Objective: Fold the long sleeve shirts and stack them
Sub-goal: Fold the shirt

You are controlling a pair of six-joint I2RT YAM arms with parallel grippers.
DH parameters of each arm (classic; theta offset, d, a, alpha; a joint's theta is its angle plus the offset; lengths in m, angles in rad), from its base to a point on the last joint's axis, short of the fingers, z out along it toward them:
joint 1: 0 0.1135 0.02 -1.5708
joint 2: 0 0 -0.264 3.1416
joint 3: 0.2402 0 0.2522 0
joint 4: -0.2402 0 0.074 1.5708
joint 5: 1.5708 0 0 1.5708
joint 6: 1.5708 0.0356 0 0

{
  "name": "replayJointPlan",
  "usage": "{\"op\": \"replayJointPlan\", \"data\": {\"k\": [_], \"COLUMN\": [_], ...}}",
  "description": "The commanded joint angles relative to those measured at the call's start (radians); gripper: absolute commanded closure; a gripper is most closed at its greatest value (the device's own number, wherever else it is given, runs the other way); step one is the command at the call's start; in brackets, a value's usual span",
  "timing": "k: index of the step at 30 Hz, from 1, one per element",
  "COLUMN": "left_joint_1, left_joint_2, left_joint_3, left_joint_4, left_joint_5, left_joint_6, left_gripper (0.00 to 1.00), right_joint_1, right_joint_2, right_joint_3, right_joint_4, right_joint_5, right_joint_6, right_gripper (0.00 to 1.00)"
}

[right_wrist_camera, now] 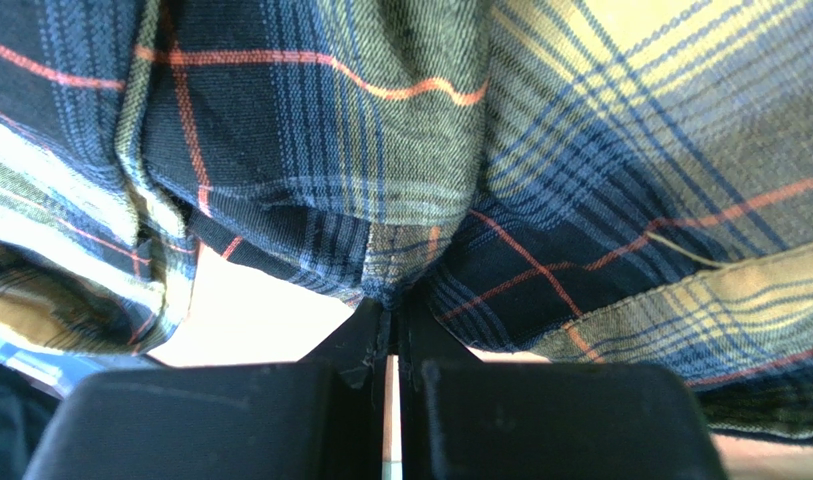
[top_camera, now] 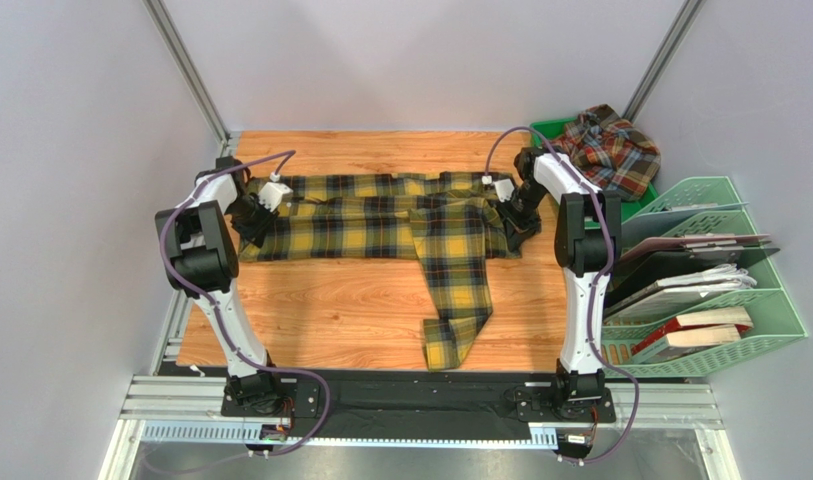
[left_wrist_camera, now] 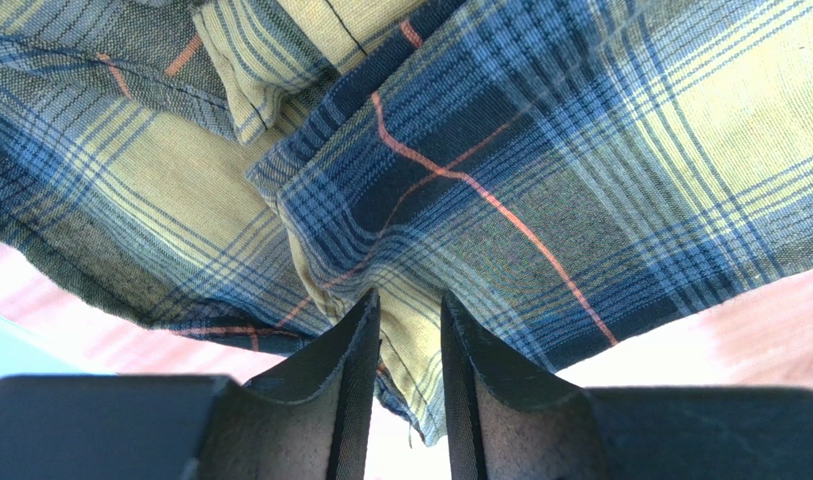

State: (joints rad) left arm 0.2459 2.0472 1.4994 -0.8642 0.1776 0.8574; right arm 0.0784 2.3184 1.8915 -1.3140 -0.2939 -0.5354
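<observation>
The yellow and black check shirt (top_camera: 380,215) lies spread across the far half of the wooden table, with one sleeve (top_camera: 455,320) trailing toward the near edge. At the shirt's left end, my left gripper (top_camera: 252,222) (left_wrist_camera: 410,297) has its fingers part open, with a fold of yellow cloth (left_wrist_camera: 540,150) between them. My right gripper (top_camera: 512,225) (right_wrist_camera: 392,305) is at the shirt's right end, shut, pinching a bunched edge of the fabric (right_wrist_camera: 400,120) at its tips. The rust-red shirt (top_camera: 610,150) sits crumpled at the back right.
A green plastic tray (top_camera: 550,130) holds the rust-red shirt at the back right corner. A green file rack (top_camera: 700,270) with folders and books stands off the table's right side. Grey walls enclose the back and both sides.
</observation>
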Motion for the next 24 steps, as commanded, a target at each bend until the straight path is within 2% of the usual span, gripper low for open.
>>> {"op": "replayJointPlan", "data": {"k": [1, 6, 10, 12, 13, 15, 17, 19, 21, 22, 23, 24], "left_joint_1": [0.013, 0.026, 0.027, 0.027, 0.027, 0.027, 0.024, 0.012, -0.011, -0.020, -0.031, -0.034], "left_joint_2": [-0.042, -0.137, -0.225, -0.277, -0.292, -0.332, -0.382, -0.423, -0.490, -0.533, -0.553, -0.574], "left_joint_3": [-0.120, -0.224, -0.242, -0.211, -0.199, -0.164, -0.154, -0.166, -0.198, -0.212, -0.226, -0.249], "left_joint_4": [0.005, 0.004, -0.031, -0.071, -0.076, -0.101, -0.113, -0.116, -0.124, -0.124, -0.124, -0.124], "left_joint_5": [-0.052, -0.026, 0.057, 0.136, 0.154, 0.212, 0.255, 0.307, 0.348, 0.362, 0.379, 0.413], "left_joint_6": [0.045, 0.054, 0.052, 0.040, 0.032, 0.032, 0.041, 0.066, 0.098, 0.103, 0.107, 0.108], "left_gripper": [0.66, 0.68, 0.63, 0.54, 0.49, 0.45, 0.41, 0.34, 0.32, 0.22, 0.21, 0.21], "right_joint_1": [0.004, 0.014, 0.014, 0.011, 0.012, 0.012, 0.014, 0.014, 0.026, 0.037, 0.050, 0.088], "right_joint_2": [-0.042, -0.149, -0.200, -0.218, -0.221, -0.232, -0.269, -0.336, -0.404, -0.481, -0.522, -0.563], "right_joint_3": [-0.133, -0.258, -0.260, -0.200, -0.172, -0.111, -0.097, -0.118, -0.210, -0.259, -0.305, -0.354], "right_joint_4": [-0.033, -0.027, -0.030, -0.053, -0.080, -0.105, -0.114, -0.111, -0.097, -0.084, -0.070, -0.053], "right_joint_5": [0.056, 0.044, 0.065, 0.061, 0.043, 0.016, -0.025, -0.088, -0.131, -0.166, -0.178, -0.192], "right_joint_6": [-0.015, -0.032, -0.044, -0.043, -0.040, -0.031, -0.029, -0.060, -0.134, -0.165, -0.201, -0.263], "right_gripper": [1.00, 0.99, 0.86, 0.79, 0.68, 0.61, 0.60, 0.58, 0.54, 0.52, 0.49, 0.42]}}
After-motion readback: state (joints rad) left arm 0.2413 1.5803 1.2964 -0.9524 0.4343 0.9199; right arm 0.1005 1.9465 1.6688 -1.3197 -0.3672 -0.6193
